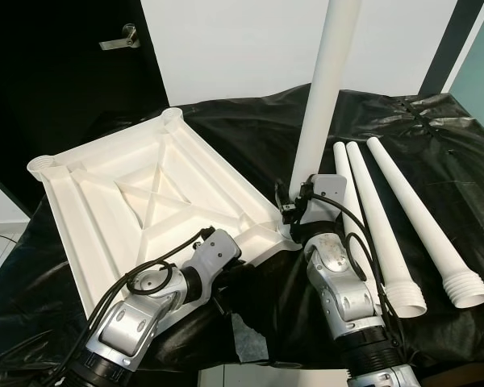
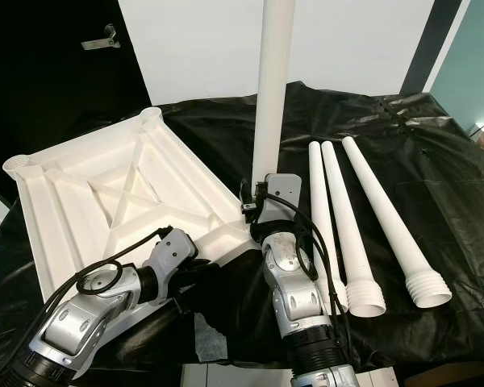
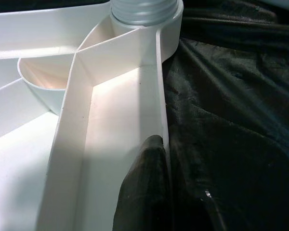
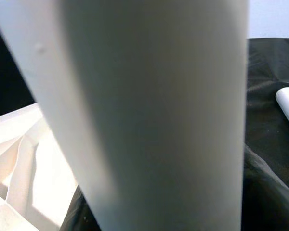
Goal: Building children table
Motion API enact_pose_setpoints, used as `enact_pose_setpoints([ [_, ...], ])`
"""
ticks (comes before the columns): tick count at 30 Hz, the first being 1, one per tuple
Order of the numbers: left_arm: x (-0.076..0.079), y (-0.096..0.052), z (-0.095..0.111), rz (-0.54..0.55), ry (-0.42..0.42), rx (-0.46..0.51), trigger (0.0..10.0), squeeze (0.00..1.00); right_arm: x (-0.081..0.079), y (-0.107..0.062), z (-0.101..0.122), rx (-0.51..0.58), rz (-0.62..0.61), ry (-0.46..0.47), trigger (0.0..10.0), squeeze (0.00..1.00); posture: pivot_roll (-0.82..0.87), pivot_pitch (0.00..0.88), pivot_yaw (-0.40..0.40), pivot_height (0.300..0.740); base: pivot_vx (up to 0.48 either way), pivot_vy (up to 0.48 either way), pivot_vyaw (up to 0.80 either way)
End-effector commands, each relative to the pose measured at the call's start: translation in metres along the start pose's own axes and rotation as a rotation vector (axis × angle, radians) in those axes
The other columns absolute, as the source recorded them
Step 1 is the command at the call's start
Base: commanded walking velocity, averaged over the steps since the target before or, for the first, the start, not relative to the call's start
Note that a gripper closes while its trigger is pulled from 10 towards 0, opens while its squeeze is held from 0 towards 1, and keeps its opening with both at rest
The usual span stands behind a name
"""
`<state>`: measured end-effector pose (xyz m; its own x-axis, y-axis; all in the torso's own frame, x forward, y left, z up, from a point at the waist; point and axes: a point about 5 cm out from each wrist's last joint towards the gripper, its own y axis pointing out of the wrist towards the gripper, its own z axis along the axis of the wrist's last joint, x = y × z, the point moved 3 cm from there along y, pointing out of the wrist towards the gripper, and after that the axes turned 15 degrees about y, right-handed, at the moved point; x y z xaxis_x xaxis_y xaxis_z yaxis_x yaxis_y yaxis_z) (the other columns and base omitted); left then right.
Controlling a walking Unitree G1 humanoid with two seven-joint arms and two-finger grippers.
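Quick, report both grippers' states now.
Left gripper: clamped on the rim of the upturned tabletop.
Right gripper: at the base of the upright table leg; fingers hidden, cannot tell.

You saw two arms built of rounded silver-grey castings, the left arm (image 1: pixel 157 294) and the right arm (image 1: pixel 343 282), each joined by dark black rings at the joints. Black cables looped loosely along both, clipped near the wrists. Each wrist carried a pale grey boxy housing, and the right one (image 1: pixel 327 189) had small black fittings at its side. A ribbed black collar sat low on the right arm. One matte black finger (image 3: pixel 144 192) looked smooth and rounded.
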<state>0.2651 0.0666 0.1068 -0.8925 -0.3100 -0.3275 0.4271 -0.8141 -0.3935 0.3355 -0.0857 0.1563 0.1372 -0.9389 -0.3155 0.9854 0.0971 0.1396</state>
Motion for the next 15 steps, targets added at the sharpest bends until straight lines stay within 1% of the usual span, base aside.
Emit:
enact_pose_setpoints([
  [1, 0.016, 0.007, 0.029, -0.095, 0.063, 0.134, 10.0, 0.0, 0.011, -0.013, -0.028, -0.097, -0.058, 0.043, 10.0, 0.0, 0.01, 0.0, 0.024, 0.74, 0.0, 0.0, 0.0],
  [5, 0.016, 0.007, 0.027, -0.093, 0.064, 0.121, 10.0, 0.0, 0.014, -0.017, -0.028, -0.088, -0.032, 0.03, 10.0, 0.0, 0.0, 0.0, 0.025, 0.74, 0.0, 0.0, 0.0],
  [9, 0.016, 0.007, 0.027, -0.098, 0.05, 0.122, 10.0, 0.0, 0.017, -0.019, -0.03, -0.087, -0.031, 0.046, 10.0, 0.0, 0.0, 0.0, 0.028, 0.74, 0.0, 0.0, 0.0],
  [10, 0.016, 0.006, 0.029, -0.101, 0.037, 0.13, 10.0, 1.0, 0.02, -0.02, -0.03, -0.088, -0.033, 0.052, 10.0, 0.0, 0.0, 0.0, 0.031, 0.74, 0.0, 0.0, 0.0],
  [11, 0.015, 0.005, 0.029, -0.102, 0.029, 0.135, 10.0, 1.0, 0.021, -0.021, -0.031, -0.088, -0.034, 0.056, 10.0, 0.0, 0.0, 0.0, 0.031, 0.74, 0.0, 0.0, 0.0],
  [13, 0.014, 0.005, 0.029, -0.091, 0.039, 0.125, 10.0, 1.0, 0.023, -0.021, -0.031, -0.087, -0.035, 0.05, 10.0, 0.0, 0.0, 0.0, 0.032, 0.74, 0.0, 0.0, 0.0],
  [14, 0.011, 0.002, 0.031, -0.088, 0.05, 0.127, 10.0, 0.0, 0.023, -0.022, -0.03, -0.078, -0.031, 0.044, 10.0, 0.0, 0.0, 0.0, 0.033, 0.74, 0.0, 0.0, 0.0],
  [15, 0.011, 0.002, 0.031, -0.088, 0.05, 0.127, 10.0, 0.0, 0.023, -0.022, -0.03, -0.078, -0.031, 0.044, 10.0, 0.0, 0.0, 0.0, 0.033, 0.74, 0.0, 0.0, 0.0],
])
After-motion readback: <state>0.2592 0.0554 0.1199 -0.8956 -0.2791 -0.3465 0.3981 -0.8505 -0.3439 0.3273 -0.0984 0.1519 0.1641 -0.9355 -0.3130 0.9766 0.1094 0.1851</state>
